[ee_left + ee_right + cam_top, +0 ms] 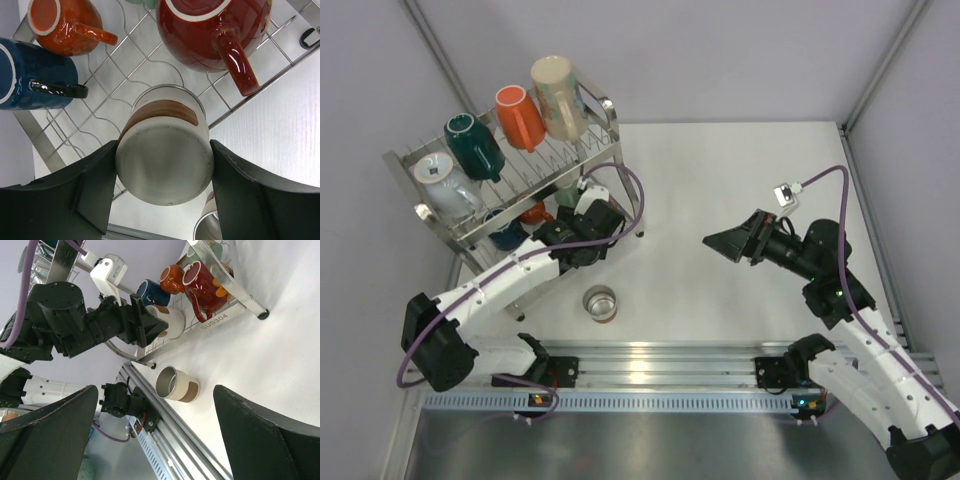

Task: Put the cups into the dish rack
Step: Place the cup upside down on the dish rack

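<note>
Cup (165, 155) clamped in left tool (164, 170), apparently resting on dish rack (285, 71).

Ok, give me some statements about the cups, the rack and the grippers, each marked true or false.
1. The left gripper grips a white cup with a brown band at the steel wire dish rack's lower tier. True.
2. The right gripper is shut on a mug. False: it is open and empty above the white table.
3. A second white and brown cup stands upright on the table. True.
4. The tall beige cup sits on the lower tier. False: it is on the upper tier, beside the orange cup.
5. A glossy red mug lies on the lower tier. True.
</note>
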### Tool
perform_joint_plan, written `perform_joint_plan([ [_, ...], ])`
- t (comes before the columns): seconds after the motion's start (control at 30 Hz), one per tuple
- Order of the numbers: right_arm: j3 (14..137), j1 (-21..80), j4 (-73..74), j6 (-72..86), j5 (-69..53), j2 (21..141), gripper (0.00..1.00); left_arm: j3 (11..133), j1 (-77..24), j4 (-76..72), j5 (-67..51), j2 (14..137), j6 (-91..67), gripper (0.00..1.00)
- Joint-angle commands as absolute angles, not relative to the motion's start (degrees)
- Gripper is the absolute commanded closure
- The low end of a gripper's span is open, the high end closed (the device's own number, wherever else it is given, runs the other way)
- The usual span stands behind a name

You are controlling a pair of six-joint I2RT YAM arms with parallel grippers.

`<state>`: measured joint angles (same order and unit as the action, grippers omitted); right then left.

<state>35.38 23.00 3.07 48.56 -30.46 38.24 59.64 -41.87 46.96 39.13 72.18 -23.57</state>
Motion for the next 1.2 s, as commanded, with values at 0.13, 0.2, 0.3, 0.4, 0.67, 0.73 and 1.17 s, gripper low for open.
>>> perform_joint_plan([
  [0.13,38.0,22.9,2.5,47.7,-29.7,37.4,0.01,59.7,-41.7,45.0,45.2,74.2,-22.4,1.00],
  [0.2,38.1,22.8,2.4,47.6,-29.6,37.4,0.01,59.2,-41.7,44.4,46.4,74.2,-22.8,1.00],
  [0.3,38.0,22.8,2.5,47.5,-29.5,37.3,0.01,57.9,-41.3,41.6,46.1,73.5,-22.8,0.96],
  [0.4,38.0,22.9,2.5,47.5,-29.6,37.3,0.01,57.7,-40.9,40.3,44.5,73.5,-22.8,0.93],
  [0.67,38.4,22.9,3.4,47.0,-29.2,36.7,0.01,56.0,-38.9,38.3,42.8,75.1,-22.9,0.87],
  [0.73,38.5,22.8,3.6,47.0,-29.3,36.8,0.01,55.6,-38.3,37.8,42.4,75.6,-22.7,0.84],
  [1.17,39.5,22.8,2.9,47.3,-29.6,38.1,0.01,57.2,-37.2,35.6,44.4,79.0,-23.5,0.59],
])
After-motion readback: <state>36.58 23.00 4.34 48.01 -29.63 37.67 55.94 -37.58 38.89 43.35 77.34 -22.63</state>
